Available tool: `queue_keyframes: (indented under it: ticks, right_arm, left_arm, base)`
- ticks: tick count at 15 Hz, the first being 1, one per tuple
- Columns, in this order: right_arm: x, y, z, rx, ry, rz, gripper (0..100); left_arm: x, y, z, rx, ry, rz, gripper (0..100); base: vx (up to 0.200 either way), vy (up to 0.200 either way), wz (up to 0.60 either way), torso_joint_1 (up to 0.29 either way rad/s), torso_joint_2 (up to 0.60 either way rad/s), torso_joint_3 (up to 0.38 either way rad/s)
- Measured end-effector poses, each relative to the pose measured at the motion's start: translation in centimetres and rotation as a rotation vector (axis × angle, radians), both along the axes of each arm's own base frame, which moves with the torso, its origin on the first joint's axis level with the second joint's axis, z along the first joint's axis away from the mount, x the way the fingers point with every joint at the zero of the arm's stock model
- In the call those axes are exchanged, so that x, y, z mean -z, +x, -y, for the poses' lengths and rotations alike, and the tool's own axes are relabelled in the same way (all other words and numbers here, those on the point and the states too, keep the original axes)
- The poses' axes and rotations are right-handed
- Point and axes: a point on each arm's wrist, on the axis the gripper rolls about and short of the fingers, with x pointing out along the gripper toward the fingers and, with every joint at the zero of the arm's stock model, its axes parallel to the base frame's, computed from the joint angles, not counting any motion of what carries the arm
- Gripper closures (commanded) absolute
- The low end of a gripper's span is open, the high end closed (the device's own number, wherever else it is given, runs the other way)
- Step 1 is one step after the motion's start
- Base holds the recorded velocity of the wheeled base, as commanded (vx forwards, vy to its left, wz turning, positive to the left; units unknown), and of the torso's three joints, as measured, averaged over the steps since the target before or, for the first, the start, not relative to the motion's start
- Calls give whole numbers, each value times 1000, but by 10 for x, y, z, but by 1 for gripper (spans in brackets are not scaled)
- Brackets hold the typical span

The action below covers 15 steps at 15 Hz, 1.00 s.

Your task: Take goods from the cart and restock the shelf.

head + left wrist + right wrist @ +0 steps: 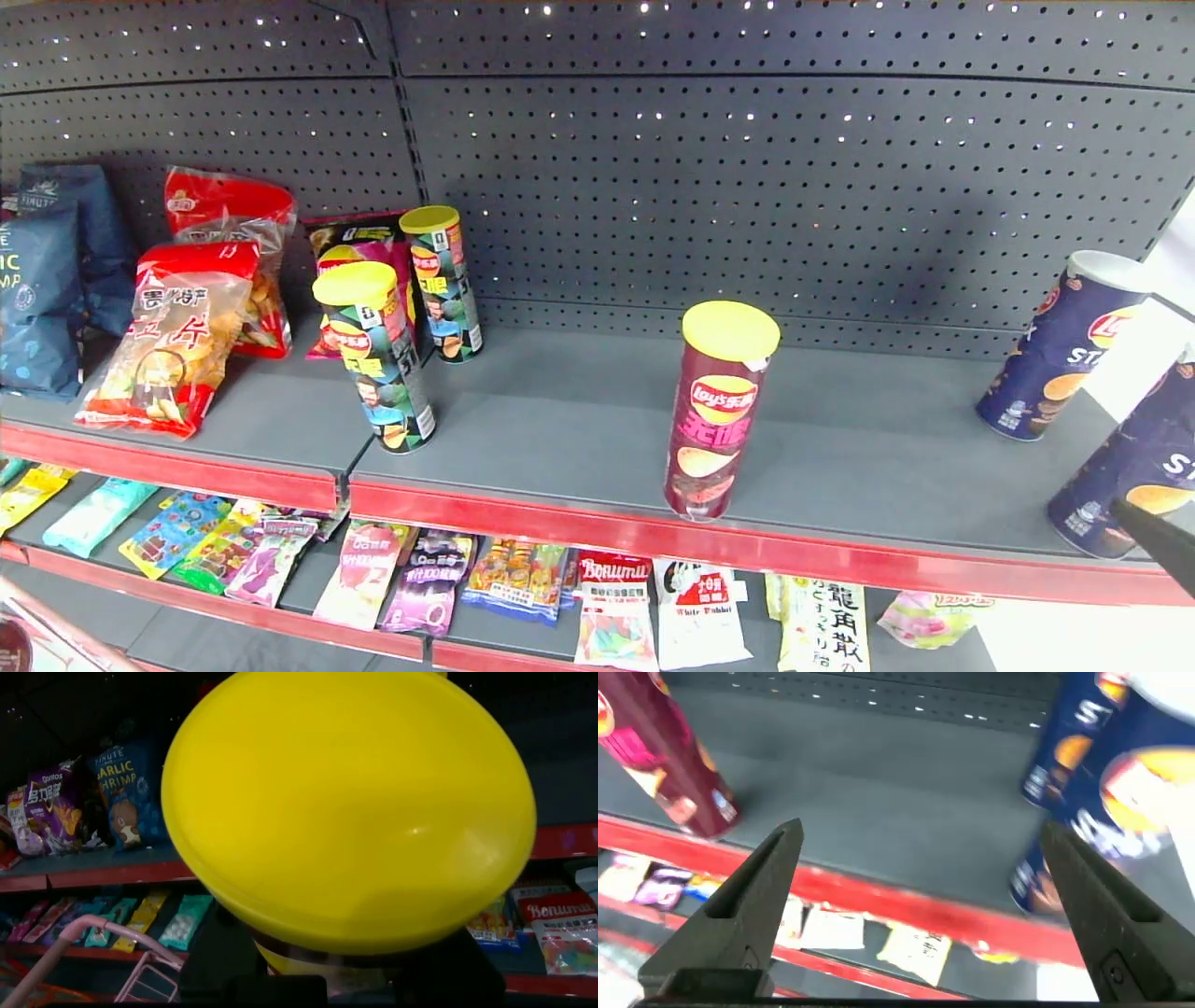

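- The left pincer is closed on a can with a big yellow lid. The can's lid is very close to the left wrist camera. A pink cart sits under it, in front of the shelves.
- At the far left of the head view, blue bags stand on the grey shelf.
- Just beside them are two red bags of snacks, one behind the other. The front one leans back.
- Next come two green cans with yellow lids. They stand upright, one near the front edge and one farther back. A purple bag stands behind them, by the back wall.
- In the middle, a dark red can with a yellow lid stands alone, close to the red front edge.
- At the right side, two blue cans stand near each other, well apart from the dark red can.
- Along the bottom, small candy packs lie in a row on the lower shelf.
- The right pincer is wide open and holds nothing. It is in front of the shelf's red edge, between the dark red can and the blue cans.
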Motion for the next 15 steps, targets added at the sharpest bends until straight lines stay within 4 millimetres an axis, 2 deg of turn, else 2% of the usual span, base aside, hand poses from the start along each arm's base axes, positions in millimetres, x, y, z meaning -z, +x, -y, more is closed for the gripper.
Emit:
queue_keyframes:
  ticks: [3,11,15]
  right_arm:
    - [24,-22,0,28,-32,-73,0]
    - [33,-31,0,29,-78,-52,0]
    - [37,-32,0,26,-87,-59,0]
  left_arm:
    - [-2,1,0,7,13,-4,100]
    - [1,4,0,28,11,-19,100]
    - [3,6,0,53,10,-29,100]
  base:
    - [0,0,0,0,0,0]
    - [0,0,0,0,0,0]
    - [0,0,-600,4,5,0]
